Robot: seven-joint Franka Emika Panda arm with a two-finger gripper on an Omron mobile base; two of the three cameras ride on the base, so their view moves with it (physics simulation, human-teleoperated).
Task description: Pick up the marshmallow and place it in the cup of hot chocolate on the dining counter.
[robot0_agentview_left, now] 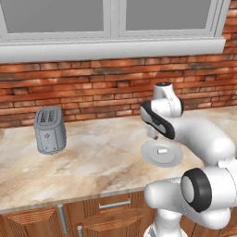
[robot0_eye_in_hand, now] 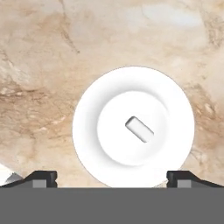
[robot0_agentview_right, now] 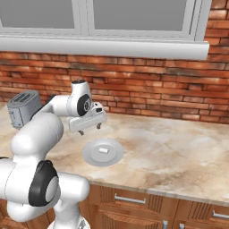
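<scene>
marshmallow (robot0_eye_in_hand: pixel 139 129) mid-frame on plate (robot0_eye_in_hand: pixel 87 131) | fingers (robot0_eye_in_hand: pixel 45 176) spread wide above, holding nothing | toaster (robot0_agentview_left: pixel 49 130) left of frame, bare table (robot0_agentview_right: pixel 179 147) on right

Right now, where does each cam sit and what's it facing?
Left base view: behind-left of the arm, facing the brick wall, toaster, plate; arm at lower right.
Right base view: behind-right, same counter; arm at lower left, open tool above the plate.
Hand view: looks straight down; fingertips at bottom.
All share plate and marshmallow.
</scene>
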